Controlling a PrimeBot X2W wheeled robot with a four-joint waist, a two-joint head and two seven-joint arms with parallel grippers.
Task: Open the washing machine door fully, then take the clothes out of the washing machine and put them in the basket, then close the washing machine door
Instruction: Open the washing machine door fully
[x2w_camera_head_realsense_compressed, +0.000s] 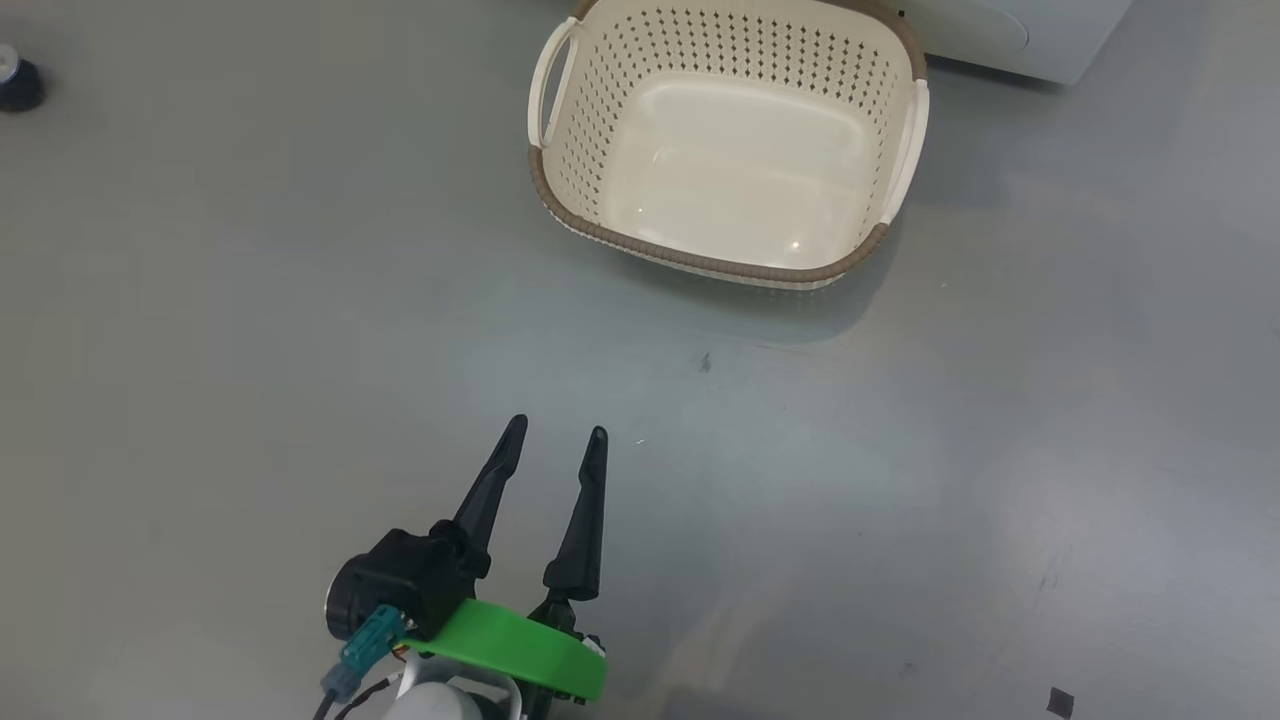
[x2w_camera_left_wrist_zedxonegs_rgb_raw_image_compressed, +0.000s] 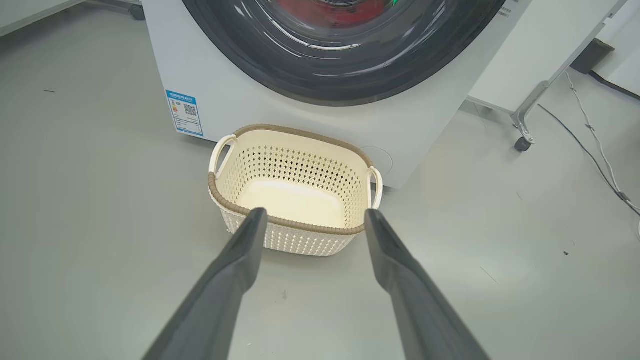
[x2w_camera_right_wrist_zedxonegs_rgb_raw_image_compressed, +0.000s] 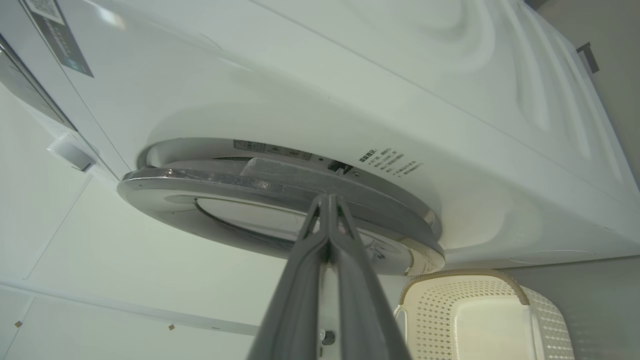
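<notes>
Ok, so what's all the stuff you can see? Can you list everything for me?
washing machine: one, white, behind the basket
washing machine door: one, black rim with glass, on the machine's front
clothes: red, count unclear, behind the door's glass
basket: one, cream with brown rim, nothing in it, on the floor before the machine
sticker: one, blue, low on the machine's front
wheeled tables: two, white, one on each side of the machine
cables: count unclear, dark and pale, on the floor by the right table
floor: grey
left gripper: one, dark fingers, open, above the floor short of the basket
right gripper: one, dark fingers, shut, tips at the door's edge
</notes>
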